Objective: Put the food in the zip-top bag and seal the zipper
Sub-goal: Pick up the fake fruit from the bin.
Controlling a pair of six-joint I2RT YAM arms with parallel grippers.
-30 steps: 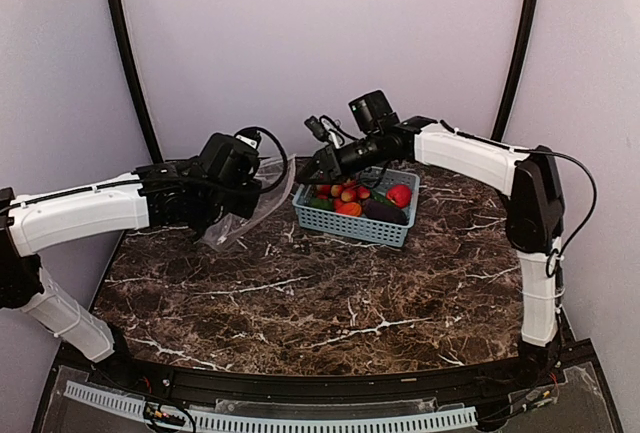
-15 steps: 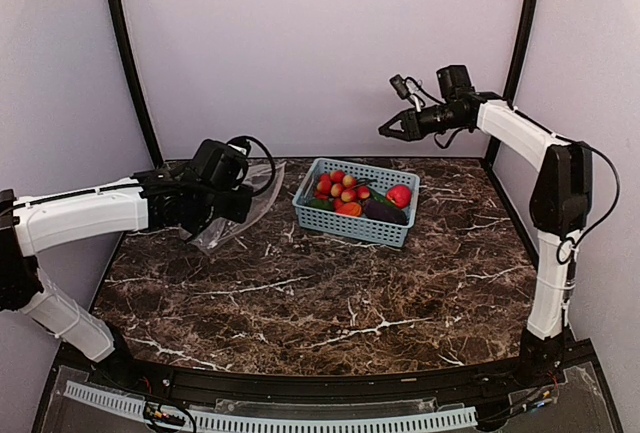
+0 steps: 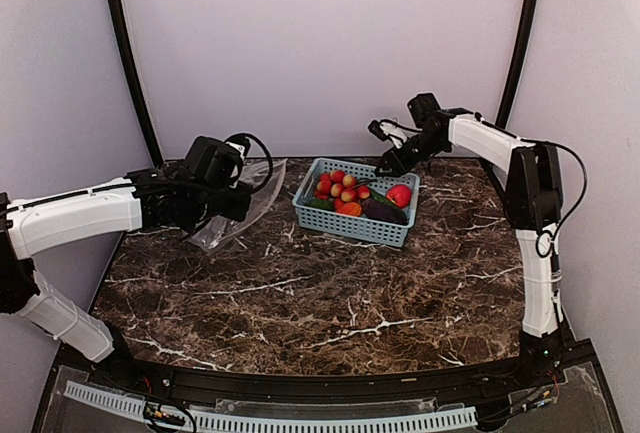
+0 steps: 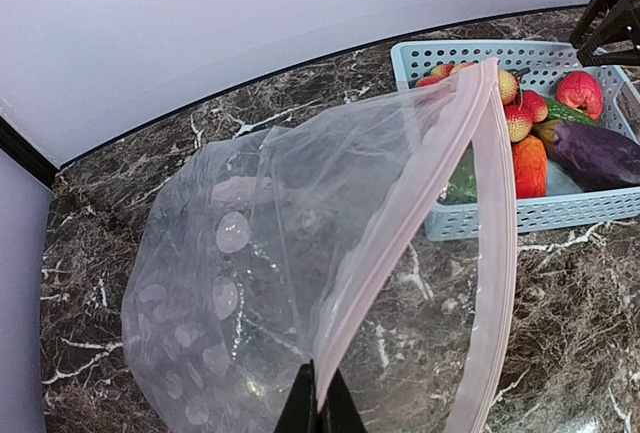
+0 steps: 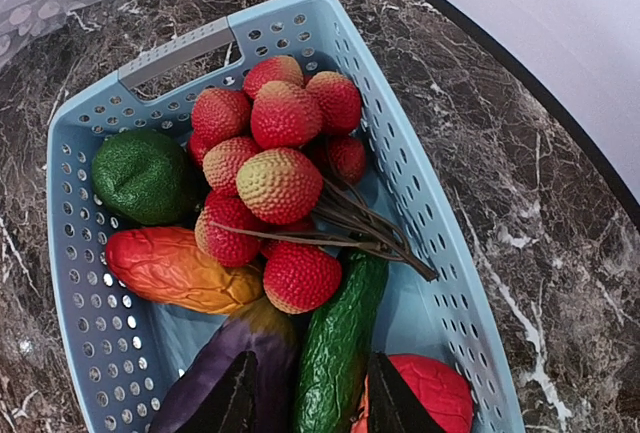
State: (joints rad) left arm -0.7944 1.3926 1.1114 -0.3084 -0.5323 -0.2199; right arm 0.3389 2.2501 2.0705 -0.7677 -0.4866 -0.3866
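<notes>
Bright, even light; soft shadows; pics sharp; faint sheen on zip-top bag (image 4: 230,253).

**Right pincer up, away, then back down at the basket's far right corner**

A second ago the right pincer (image 3: 383,167) hung low at the left end of the basket (image 3: 350,225), close to the bag (image 3: 257,191). It then swung high to the right and has now dropped again, with the strawberry (image 3: 400,195) just below it and the bag well off to its left. Its jaws stand wider apart than before. The left pincer (image 4: 318,403), with the bag, has barely moved.
</notes>
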